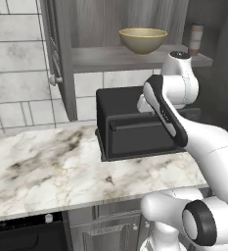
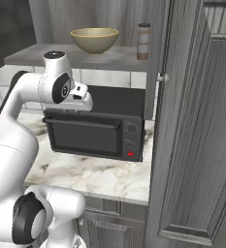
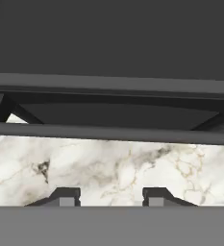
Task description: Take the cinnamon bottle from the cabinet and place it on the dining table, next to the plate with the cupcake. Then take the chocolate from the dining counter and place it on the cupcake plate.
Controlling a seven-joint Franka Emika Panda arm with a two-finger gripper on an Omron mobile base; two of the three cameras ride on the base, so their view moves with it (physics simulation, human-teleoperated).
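Grey wood-grain wall cabinet (image 2: 46, 59) open, I see reddish-brown cylindrical cinnamon bottle (image 2: 143, 41) upright on its shelf, right of tan round bowl (image 2: 94, 39), apart | black toaster oven (image 2: 97, 131) on marble counter (image 1: 52, 171) below | gripper (image 3: 111, 197) over oven's front, fingertips (image 3: 68, 197) spread apart, holding nothing.

Reddish-brown cinnamon bottle (image 2: 143, 41) stands upright on cabinet (image 2: 109, 59) shelf.
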